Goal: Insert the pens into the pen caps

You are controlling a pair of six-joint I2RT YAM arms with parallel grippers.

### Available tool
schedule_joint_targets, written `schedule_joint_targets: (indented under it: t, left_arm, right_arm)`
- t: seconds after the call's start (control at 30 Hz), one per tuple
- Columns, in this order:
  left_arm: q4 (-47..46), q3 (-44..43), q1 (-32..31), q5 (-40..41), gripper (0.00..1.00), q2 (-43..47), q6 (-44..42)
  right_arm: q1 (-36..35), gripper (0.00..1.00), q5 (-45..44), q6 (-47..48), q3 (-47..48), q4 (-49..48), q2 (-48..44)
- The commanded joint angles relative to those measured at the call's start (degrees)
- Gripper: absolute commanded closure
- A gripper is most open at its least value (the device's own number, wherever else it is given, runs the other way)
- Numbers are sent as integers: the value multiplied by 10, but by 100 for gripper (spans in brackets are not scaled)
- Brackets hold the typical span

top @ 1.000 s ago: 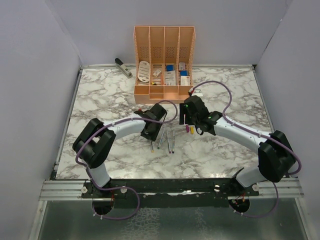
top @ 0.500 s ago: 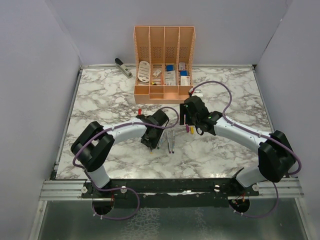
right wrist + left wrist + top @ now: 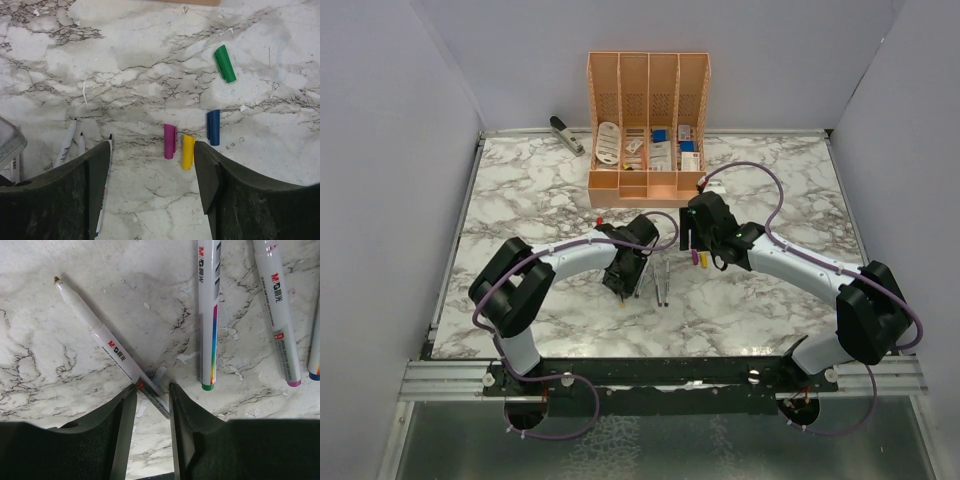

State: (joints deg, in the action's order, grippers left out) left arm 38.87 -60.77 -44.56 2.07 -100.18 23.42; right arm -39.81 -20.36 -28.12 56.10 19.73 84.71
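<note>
- Over the last second my left arm has moved level toward the row of pens; the overhead view shows little further travel in the last half second, so I judge the approach to be over.
- The left gripper [image 3: 151,389] now sits low over the table [image 3: 60,365], its jaws narrowed to a slim gap around the back end of the brown-tipped pen [image 3: 107,342], which lies slantwise with its tip pointing away. Marble shows between the jaws on both sides of the barrel, so I read it as framed, not yet pinched.
- The green-ended pen [image 3: 207,315], the purple-ended pen [image 3: 277,315] and a blue-ended pen [image 3: 315,355] lie just beside it, all uncapped.
- My right arm has barely shifted. The right gripper [image 3: 151,145] hovers spread wide and holds nothing.
- Below it, the purple cap [image 3: 169,141] and yellow cap [image 3: 188,151] lie close together, the blue cap [image 3: 213,127] sits near them, and the green cap [image 3: 225,63] lies farther off.
- No pen is capped yet. Squeezing the left jaws looks like the next step.
</note>
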Motion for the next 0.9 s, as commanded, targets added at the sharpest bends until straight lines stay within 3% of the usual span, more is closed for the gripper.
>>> schedule_joint_targets:
  t: [0.0, 0.5, 0.87]
  left_arm:
    - [-18, 31, 8, -21, 64, -65, 1]
    - [-20, 1, 43, 6, 65, -110, 7]
    - [-30, 1, 71, 18, 73, -118, 22]
  right_arm:
    - [-3, 33, -28, 14, 21, 2, -14]
    - [-4, 33, -37, 43, 27, -6, -6]
    - [-4, 33, -25, 57, 40, -18, 13]
